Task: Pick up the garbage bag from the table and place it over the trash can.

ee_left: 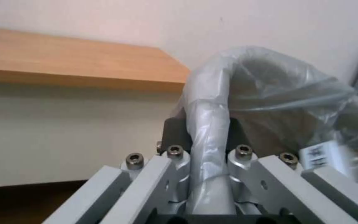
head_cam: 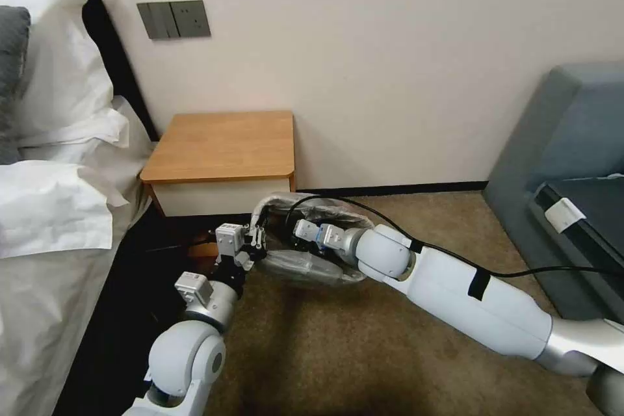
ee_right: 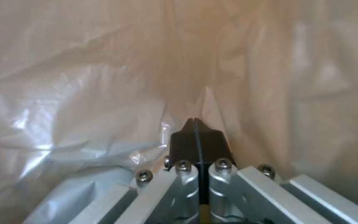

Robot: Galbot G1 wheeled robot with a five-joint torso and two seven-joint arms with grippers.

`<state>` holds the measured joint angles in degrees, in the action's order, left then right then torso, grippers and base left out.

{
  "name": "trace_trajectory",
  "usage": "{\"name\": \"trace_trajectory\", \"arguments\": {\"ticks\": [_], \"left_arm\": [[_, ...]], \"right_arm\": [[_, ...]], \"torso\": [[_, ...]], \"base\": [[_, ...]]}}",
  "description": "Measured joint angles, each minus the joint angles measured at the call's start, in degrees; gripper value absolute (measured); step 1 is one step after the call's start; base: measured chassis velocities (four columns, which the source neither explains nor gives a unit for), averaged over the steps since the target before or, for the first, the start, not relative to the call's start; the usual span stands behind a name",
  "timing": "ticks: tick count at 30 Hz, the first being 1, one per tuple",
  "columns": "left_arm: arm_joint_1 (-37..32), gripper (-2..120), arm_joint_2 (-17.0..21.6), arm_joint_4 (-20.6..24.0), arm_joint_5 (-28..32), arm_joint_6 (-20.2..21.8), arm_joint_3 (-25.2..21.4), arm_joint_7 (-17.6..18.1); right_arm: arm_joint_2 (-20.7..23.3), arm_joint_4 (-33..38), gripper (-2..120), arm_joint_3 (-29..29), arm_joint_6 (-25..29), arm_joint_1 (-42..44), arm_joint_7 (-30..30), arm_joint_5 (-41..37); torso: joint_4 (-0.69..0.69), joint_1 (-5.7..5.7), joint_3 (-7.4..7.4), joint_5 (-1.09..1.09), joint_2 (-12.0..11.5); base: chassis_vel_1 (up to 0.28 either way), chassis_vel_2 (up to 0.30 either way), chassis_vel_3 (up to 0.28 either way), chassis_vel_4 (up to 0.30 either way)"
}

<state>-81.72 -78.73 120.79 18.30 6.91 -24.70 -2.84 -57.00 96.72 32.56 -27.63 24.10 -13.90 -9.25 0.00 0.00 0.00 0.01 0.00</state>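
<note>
The trash can (head_cam: 266, 203) is held up off the carpet just right of the table (head_cam: 221, 143), its rolled rim showing through the garbage bag (head_cam: 312, 268) draped over its mouth. My left gripper (head_cam: 259, 242) is at the rim's near-left side. In the left wrist view it (ee_left: 207, 130) is shut on the film-wrapped rim, with the garbage bag (ee_left: 278, 84) ballooning beyond it and the table (ee_left: 75, 62) behind. My right gripper (head_cam: 298, 232) reaches inside the can's mouth. In the right wrist view it (ee_right: 194, 124) has its pads pressed together, and folds of the garbage bag (ee_right: 84, 77) pucker toward the tips.
A bed with white linen (head_cam: 52, 195) lies close on the left, and a grey sofa (head_cam: 572, 162) stands on the right. The wall (head_cam: 390, 65) runs right behind the table and can. Open carpet (head_cam: 364, 357) stretches in front. A black cable (head_cam: 520, 272) runs along my right arm.
</note>
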Motion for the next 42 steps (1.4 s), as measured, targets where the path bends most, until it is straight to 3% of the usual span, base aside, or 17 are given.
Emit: {"name": "trace_trajectory", "arguments": {"ticks": [25, 33, 40, 42], "left_arm": [[0.9, 6, -1.8, -5.5, 2.3, -0.4, -0.9, 1.1], [0.1, 6, -1.9, -4.9, 4.9, 1.0, -0.9, 2.6], [-1.2, 6, -1.4, -2.6, 8.9, 3.7, -0.8, 5.3], [-1.9, 6, -0.9, -1.4, 9.9, 4.6, -1.0, 6.2]], "right_arm": [[7.9, 13.5, 0, -3.2, -0.9, 2.4, 3.0, -9.8], [11.9, 20.2, 0, -11.3, -1.6, 8.2, 7.4, -18.1], [14.7, 28.9, 0, -25.0, -0.4, 21.0, 15.3, -25.7], [14.7, 30.4, 8, -28.3, 1.1, 24.4, 18.9, -25.9]], "torso": [[-0.01, 0.00, 0.00, 0.00, 0.0], [-0.01, 0.00, 0.00, 0.01, 0.0], [-0.02, 0.00, -0.01, 0.00, 0.0], [-0.02, 0.00, -0.01, 0.00, 0.0]], "base": [[0.000, 0.000, 0.000, 0.000], [0.000, 0.000, 0.000, 0.000], [0.000, 0.000, 0.000, 0.000], [0.000, 0.000, 0.000, 0.000]]}}
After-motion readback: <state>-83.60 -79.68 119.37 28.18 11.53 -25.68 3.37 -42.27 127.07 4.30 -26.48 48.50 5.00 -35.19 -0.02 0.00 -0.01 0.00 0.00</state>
